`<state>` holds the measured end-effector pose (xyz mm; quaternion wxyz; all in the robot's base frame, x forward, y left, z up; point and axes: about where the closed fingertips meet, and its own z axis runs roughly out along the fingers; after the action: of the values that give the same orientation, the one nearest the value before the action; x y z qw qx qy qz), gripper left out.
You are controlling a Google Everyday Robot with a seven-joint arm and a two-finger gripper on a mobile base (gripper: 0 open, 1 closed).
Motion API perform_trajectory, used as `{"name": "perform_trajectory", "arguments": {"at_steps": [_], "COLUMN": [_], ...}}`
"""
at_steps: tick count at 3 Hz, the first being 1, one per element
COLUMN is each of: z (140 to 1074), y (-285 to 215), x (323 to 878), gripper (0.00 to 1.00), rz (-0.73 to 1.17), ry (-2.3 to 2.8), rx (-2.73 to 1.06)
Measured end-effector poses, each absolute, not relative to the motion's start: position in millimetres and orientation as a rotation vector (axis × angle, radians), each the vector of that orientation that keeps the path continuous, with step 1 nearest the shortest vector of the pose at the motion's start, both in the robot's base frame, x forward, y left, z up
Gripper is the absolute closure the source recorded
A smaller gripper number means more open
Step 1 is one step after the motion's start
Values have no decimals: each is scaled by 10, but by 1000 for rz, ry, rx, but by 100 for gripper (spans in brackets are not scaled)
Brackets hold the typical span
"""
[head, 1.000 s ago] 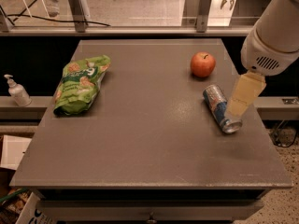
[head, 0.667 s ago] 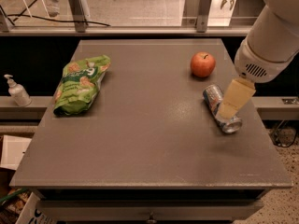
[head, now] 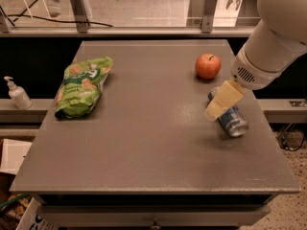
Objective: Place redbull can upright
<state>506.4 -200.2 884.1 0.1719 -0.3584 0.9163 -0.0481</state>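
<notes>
The redbull can (head: 233, 120) lies on its side near the right edge of the grey table (head: 144, 143), its silver end facing the front right. It is blue and silver. My gripper (head: 218, 105) hangs from the white arm (head: 273, 42) that comes in from the upper right. It sits just above and left of the can and covers the can's far end. I cannot see contact between the gripper and the can.
A red apple (head: 208, 66) stands just behind the can. A green snack bag (head: 81, 85) lies at the table's left. A white pump bottle (head: 17, 93) stands on a ledge off the left side. A railing runs behind the table.
The arm has swung left and lower, bringing the gripper from the can's right side to over its far end. The can, apple and bag have not moved.
</notes>
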Motion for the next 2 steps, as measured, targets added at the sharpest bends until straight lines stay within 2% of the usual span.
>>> {"name": "perform_trajectory", "arguments": {"at_steps": [2], "z": [8824], "y": [-1985], "x": [5113], "gripper": [0], "rz": [-141], "ry": [2617], "rx": [-975]}}
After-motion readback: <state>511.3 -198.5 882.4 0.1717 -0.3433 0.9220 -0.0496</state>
